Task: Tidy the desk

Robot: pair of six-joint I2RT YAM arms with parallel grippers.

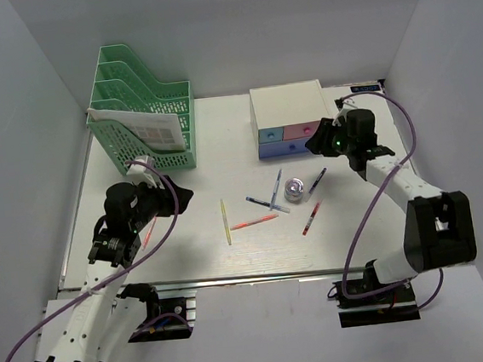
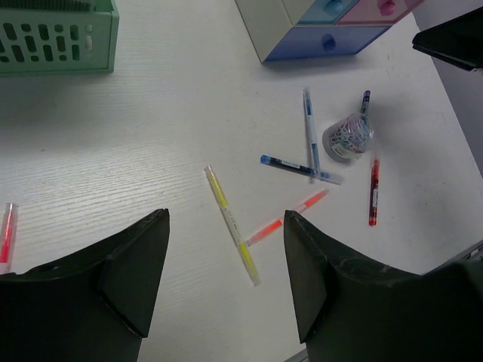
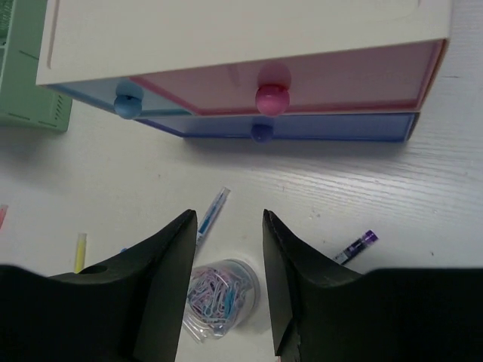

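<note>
Desk [image 1: 221, 149]: white top filling the enclosure, rail along its near edge. It is not yet tidy; loose items lie across the middle.

Far left, at the back: green file rack [image 1: 145, 113], upright, with paper in it.

Left gripper [image 2: 226, 219]: hovers above the desk, jaws apart, nothing between them. A pink pen [image 2: 6, 234] lies just to its left. Directly below the jaw gap in the wrist view lies a yellow highlighter [image 2: 230, 225], and an orange pen [image 2: 290, 215] lies just beside the highlighter.

Centre: two blue pens [image 1: 270, 197] crossed. Next to them stands a clear jar of paper clips [image 1: 294, 190], upright. A purple pen [image 1: 317, 180] lies just right of the jar and a red pen [image 1: 311, 219] nearer the rail.

Right, at the back: white drawer box [image 1: 289, 118], all drawers appearing shut.

Right gripper [image 3: 229, 219]: jaws partly apart and empty, behind the jar by the drawer box's right front corner, facing the front of the box and its pink knob [image 3: 272, 96].

Assessment: the task is at an early stage, with the arms positioning and nothing collected.

- Left arm: should descend squarely over the highlighter and close across its barrel without catching the orange pen.
- Right arm: is placed for either the jar or a drawer knob; which is intended cannot be told. A knob would need a narrow, centred pinch and a straight pull.
</note>
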